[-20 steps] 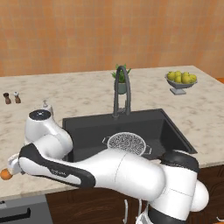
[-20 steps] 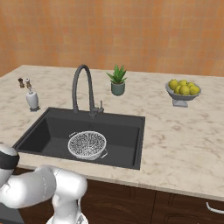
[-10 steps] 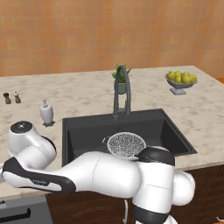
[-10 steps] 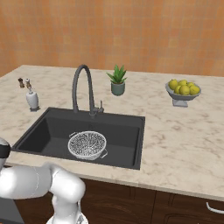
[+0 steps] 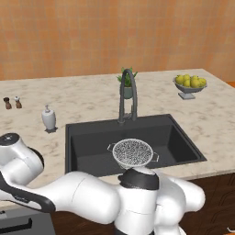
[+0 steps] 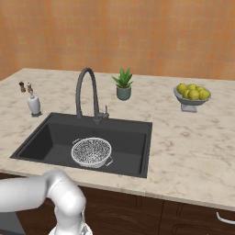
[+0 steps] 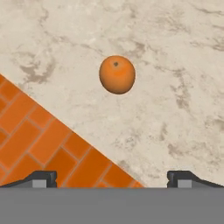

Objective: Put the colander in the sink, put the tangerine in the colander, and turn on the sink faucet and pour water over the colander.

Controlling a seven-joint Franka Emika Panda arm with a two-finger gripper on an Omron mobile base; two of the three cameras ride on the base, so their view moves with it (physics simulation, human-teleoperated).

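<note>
Gripper (image 7: 112, 177) spread wide, holding nothing; tangerine (image 7: 117, 74) ahead of it on marble, centred between the tips, counter edge near its left tip. Colander (image 5: 132, 153) sits in sink (image 5: 87, 142). Risk: off-centre closing rolls fruit over the edge

The arm's white bulk hides the sink's (image 5: 82, 137) front rim, and the colander's (image 5: 132, 153) near edge.
</note>
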